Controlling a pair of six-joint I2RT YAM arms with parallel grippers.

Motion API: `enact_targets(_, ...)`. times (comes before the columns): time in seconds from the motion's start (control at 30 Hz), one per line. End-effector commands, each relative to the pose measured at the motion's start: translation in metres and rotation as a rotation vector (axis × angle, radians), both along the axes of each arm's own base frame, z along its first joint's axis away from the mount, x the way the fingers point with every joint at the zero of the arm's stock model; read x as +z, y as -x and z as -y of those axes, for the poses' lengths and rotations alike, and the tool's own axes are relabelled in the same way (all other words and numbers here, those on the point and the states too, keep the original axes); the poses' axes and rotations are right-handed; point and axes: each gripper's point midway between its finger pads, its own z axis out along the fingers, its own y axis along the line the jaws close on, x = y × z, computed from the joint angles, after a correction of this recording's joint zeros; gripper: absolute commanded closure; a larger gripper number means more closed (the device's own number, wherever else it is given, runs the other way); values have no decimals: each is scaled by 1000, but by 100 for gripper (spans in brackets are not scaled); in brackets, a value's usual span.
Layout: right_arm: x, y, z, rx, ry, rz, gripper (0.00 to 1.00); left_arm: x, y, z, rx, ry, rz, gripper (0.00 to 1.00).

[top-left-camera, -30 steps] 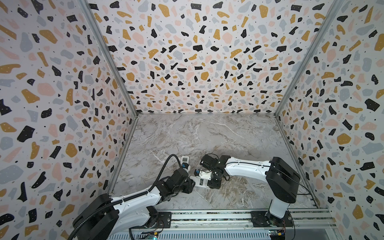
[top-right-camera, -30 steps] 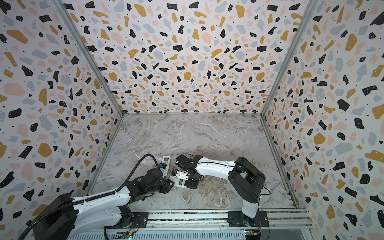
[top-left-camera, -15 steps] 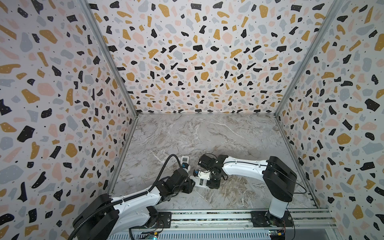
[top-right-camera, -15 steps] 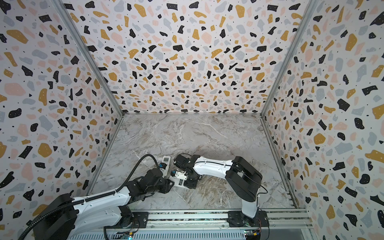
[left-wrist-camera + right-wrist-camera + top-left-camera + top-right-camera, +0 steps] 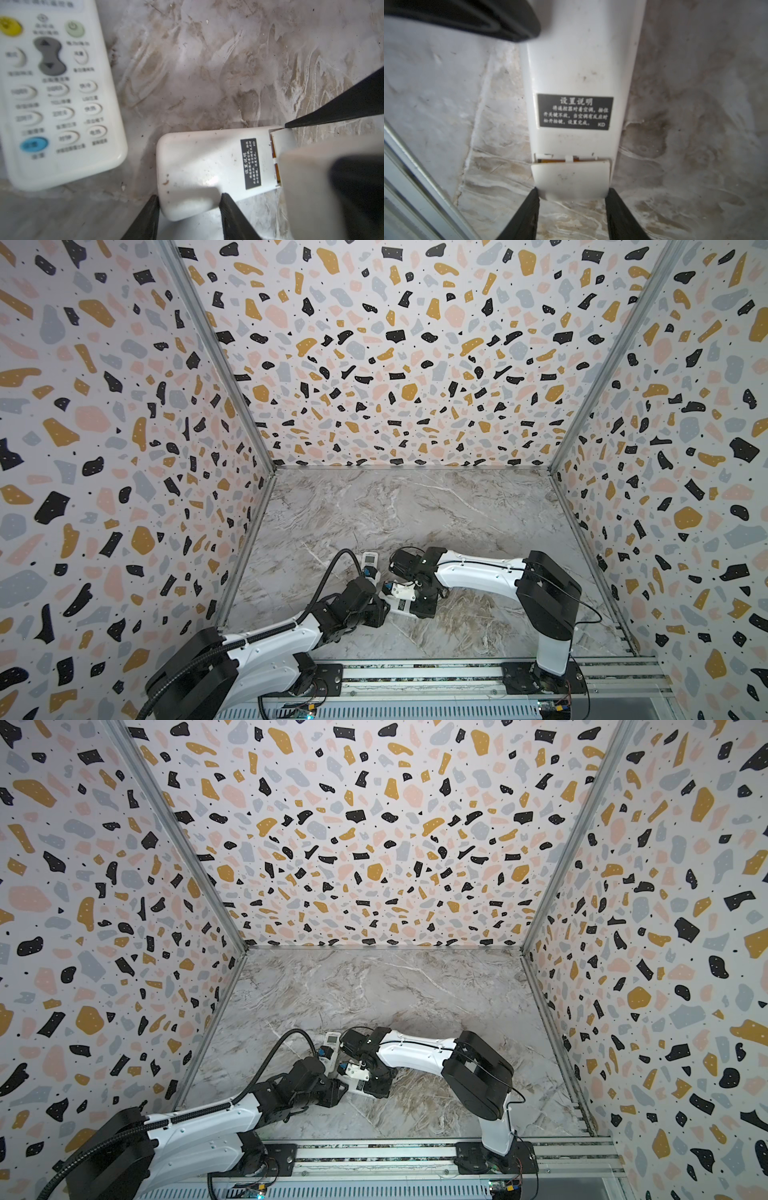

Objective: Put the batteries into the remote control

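Marble-pattern tabletop (image 5: 415,510) carrying two white remotes. Button-side-up remote (image 5: 58,93) lying flat. Label-side-up remote (image 5: 207,166) lying just beside it, not touching, rear cover (image 5: 571,178) sitting partly slid open.

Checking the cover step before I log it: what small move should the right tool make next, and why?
Probably slide the battery cover toward the black label until the gap closes: orange shows through it, the right tool pinches the cover, and the left tool flanks the face-down remote's other end.
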Motion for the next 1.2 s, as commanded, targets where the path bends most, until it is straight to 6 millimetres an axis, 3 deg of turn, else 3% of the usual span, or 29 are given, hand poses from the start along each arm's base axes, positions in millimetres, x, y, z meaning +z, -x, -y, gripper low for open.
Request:
enact_targets(0.0, 6, 2, -6, -6, -1, -8, 76, -3, 1, -2, -6, 4, 9, 51)
enact_targets(1.17, 6, -8, -18, -86, 17, -8, 81, -1, 3, -1, -11, 26, 12, 51)
